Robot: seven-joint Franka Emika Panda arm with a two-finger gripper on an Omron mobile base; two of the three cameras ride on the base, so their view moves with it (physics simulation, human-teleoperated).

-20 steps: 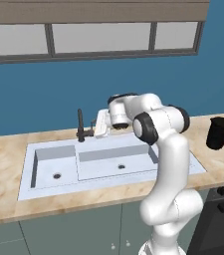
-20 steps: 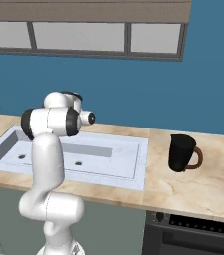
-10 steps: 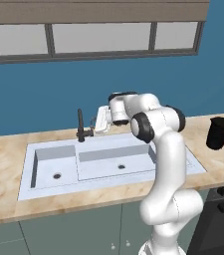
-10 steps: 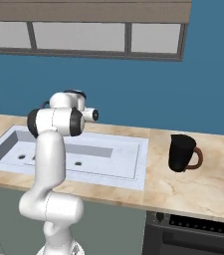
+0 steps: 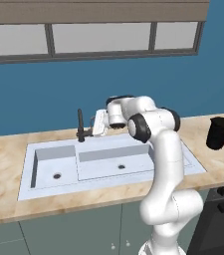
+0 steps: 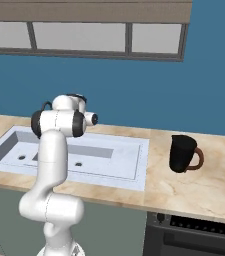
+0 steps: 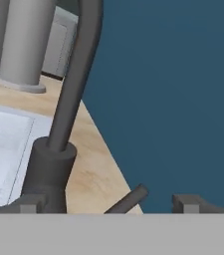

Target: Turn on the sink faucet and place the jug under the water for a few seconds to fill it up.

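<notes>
Along counter's [image 5: 14, 179] back edge: gripper [image 5: 94, 128] gaping wide, straddling sink faucet [image 5: 80, 125] lever [image 7: 129, 199]; jug [image 5: 218, 133] sitting near right end.

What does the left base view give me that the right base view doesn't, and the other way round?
Left base view alone: the faucet standing behind the sink, with the hand right beside its lever, and no water running. Right base view alone: more of the oven front at lower right and the jug's handle seen full on. Both: the jug standing on the counter right of the sink, far from the faucet, plus the window above.
</notes>
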